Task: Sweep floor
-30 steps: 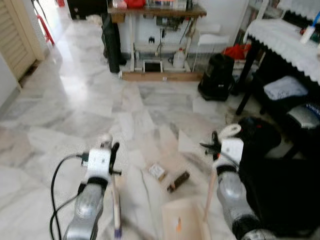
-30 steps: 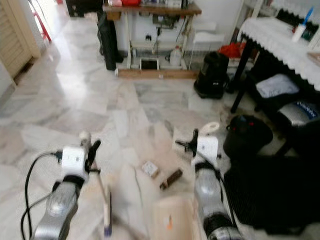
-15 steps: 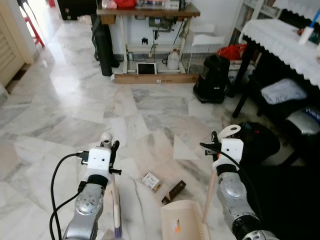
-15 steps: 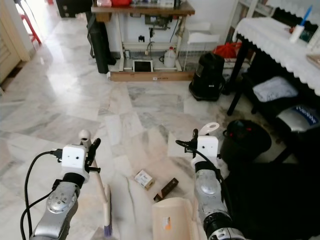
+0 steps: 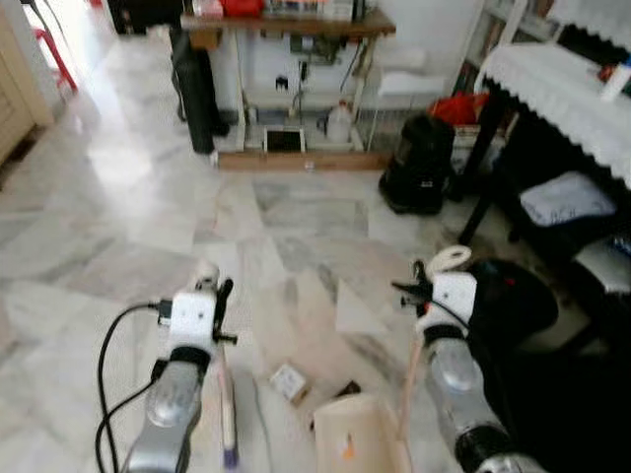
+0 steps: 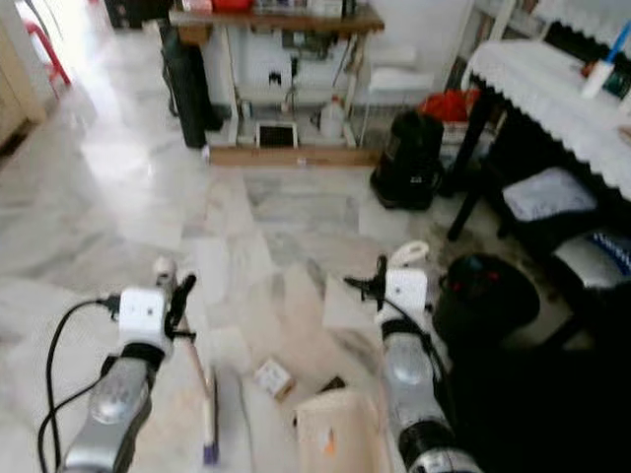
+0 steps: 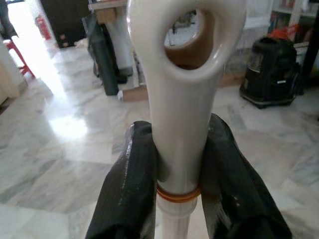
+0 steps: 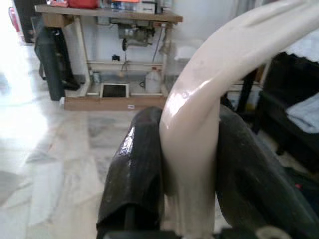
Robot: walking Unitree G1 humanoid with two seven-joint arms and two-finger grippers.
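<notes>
Marble floor (image 5: 128, 227), litter box (image 5: 289, 381) nearer dustpan (image 5: 357, 439)

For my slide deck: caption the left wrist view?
Left end effector shut on the cream broom handle, above a marble floor.

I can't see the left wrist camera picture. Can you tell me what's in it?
Up close, the left gripper squeezes a cream broom handle between its two black fingers; the handle's top has a hanging hole. Behind it are a shiny marble floor, a wooden table and a black vacuum cleaner.
</notes>
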